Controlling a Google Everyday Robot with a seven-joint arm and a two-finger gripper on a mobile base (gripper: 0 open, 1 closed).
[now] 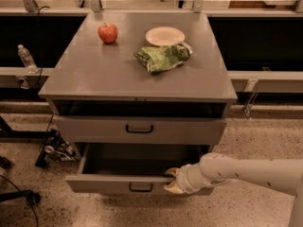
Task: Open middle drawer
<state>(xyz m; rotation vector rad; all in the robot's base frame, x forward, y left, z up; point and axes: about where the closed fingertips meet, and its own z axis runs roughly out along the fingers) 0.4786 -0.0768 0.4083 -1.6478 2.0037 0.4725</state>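
Observation:
The middle drawer point(104, 184) is a grey metal tray with a flat front and a small black loop handle point(140, 187). It stands pulled out from the grey cabinet, and its dark inside point(137, 159) shows nothing in it. My gripper point(171, 181), on a white arm coming in from the right, sits at the top edge of the drawer's front, just right of the handle. The drawer above it point(94, 129) is closed, with its own black handle point(139, 128).
On the cabinet top point(94, 79) lie a red apple point(108, 32), a white plate point(164, 36) and a green chip bag point(162, 56). A water bottle point(26, 58) stands on the ledge at left. Cables and a chair base lie on the floor at left.

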